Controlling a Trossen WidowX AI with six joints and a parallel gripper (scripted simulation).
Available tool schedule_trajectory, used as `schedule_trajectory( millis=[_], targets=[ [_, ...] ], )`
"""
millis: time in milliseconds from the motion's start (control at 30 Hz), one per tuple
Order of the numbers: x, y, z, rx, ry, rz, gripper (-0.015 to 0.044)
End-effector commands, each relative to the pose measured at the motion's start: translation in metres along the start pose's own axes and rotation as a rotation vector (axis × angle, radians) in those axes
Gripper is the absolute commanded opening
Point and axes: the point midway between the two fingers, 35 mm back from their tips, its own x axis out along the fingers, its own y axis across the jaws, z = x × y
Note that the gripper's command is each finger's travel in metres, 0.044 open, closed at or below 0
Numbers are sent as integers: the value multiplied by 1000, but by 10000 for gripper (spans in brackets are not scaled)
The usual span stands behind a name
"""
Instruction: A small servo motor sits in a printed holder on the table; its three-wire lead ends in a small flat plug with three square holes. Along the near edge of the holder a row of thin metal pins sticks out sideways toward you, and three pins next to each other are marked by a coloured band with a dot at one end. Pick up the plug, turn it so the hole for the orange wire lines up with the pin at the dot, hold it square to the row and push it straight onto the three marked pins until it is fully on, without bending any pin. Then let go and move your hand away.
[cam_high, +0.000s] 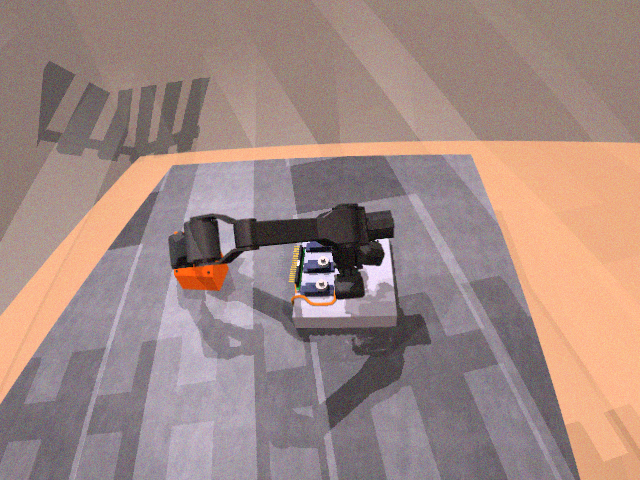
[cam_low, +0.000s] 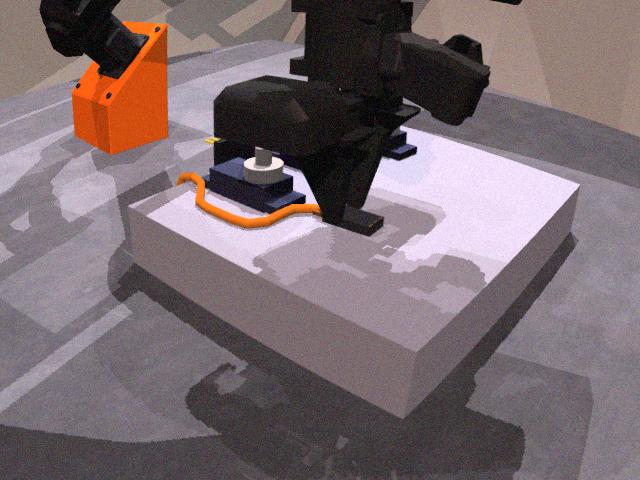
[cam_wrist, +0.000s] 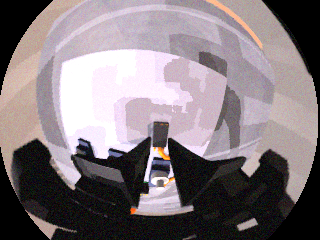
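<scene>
The black plug (cam_low: 366, 222) (cam_wrist: 160, 135) lies flat on the pale holder block (cam_high: 336, 321) (cam_low: 289, 304) (cam_wrist: 80, 85). Its orange lead (cam_high: 321, 303) (cam_low: 250, 222) runs back past the nearest blue servo (cam_high: 316, 289) (cam_low: 235, 180). My gripper (cam_low: 345, 210) (cam_wrist: 160, 140) is open a little, its fingertips down on either side of the plug's lead end with narrow gaps. The plug's front sticks out beyond the fingers. The yellow pin row (cam_high: 294, 263) shows at the block's edge; the exterior view shows only a bit of it. The coloured band and dot cannot be made out.
Two more servos stand in line beyond the nearest one; one shows in the top view (cam_high: 319, 264). The arm passes over the pin side. An orange wedge-shaped block (cam_high: 201, 279) (cam_low: 136, 103) stands under the arm's base.
</scene>
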Motion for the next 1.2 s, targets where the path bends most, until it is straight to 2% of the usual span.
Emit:
schedule_trajectory(
  millis=[0,33,233,633,1167],
  targets=[
    [3,0,-1,-5,2,-4,62],
    [3,0,-1,-5,2,-4,36],
    [2,0,0,-5,2,-4,0],
    [-54,1,0,-6,2,-2,0],
    [-67,28,-39,14,0,10,0]
  ],
)
